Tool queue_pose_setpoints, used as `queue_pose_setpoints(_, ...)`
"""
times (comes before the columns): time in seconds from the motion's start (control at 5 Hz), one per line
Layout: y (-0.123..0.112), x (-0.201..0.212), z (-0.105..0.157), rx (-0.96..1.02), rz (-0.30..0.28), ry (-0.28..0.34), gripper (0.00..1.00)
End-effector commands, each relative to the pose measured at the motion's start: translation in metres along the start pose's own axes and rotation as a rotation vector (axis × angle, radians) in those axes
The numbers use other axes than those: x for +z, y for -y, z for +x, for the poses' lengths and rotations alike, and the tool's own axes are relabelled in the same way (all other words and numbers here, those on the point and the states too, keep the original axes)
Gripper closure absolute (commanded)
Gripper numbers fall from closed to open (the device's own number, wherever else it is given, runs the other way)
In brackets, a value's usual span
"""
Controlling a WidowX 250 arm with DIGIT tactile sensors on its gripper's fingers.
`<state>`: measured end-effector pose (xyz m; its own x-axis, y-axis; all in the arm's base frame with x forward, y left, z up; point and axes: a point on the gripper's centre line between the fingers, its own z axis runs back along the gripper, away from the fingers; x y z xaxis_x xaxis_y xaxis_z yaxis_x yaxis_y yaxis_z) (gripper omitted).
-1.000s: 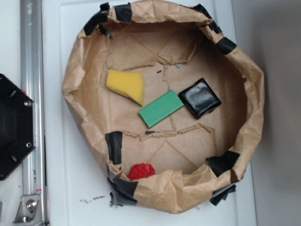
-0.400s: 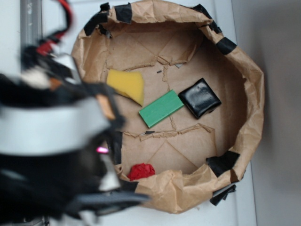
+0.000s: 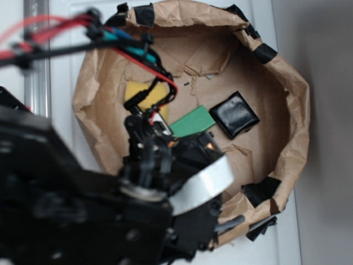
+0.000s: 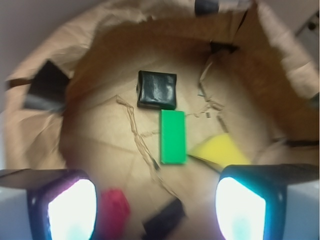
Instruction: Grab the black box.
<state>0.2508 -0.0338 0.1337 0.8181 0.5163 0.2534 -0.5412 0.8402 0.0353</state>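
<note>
A big bowl of crumpled brown paper (image 3: 287,110) stands on a white table (image 3: 60,83), and its rim carries several patches of black tape (image 3: 259,190). In the exterior view the black robot arm (image 3: 83,210) covers the lower left part of the picture and hangs over the left half of the bowl, with red and blue cables (image 3: 132,52) running across the top of it.

In the wrist view the gripper (image 4: 155,205) is spread wide: its two fingers (image 4: 65,205) stand far apart at the bottom corners, glowing pale, and nothing is between them. It hangs above the floor of the bowl and touches nothing.

The green rectangular block (image 4: 173,136) lies flat near the middle of the floor. The yellow sponge (image 4: 220,151) lies just beside its lower right part. The black box (image 4: 157,90) sits on the floor just beyond the far end of the green block, well apart from the fingers. In the exterior view the box (image 3: 235,115) lies right of the green block, in the right half of the bowl. A small red object (image 4: 112,210), blurred, lies near the left finger.
</note>
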Motion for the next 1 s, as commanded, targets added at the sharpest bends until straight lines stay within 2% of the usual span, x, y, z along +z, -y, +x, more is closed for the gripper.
queue_pose_setpoints(0.0,-0.026,-0.011,0.028,0.104,0.019,0.008,0.00)
queue_pose_setpoints(0.4,-0.026,-0.011,0.028,0.104,0.019,0.008,0.00)
queue_pose_setpoints(0.6,-0.041,-0.026,0.058,-0.111,-0.124,0.132,0.00)
queue_pose_setpoints(0.8,-0.041,-0.026,0.058,-0.111,-0.124,0.132,0.00)
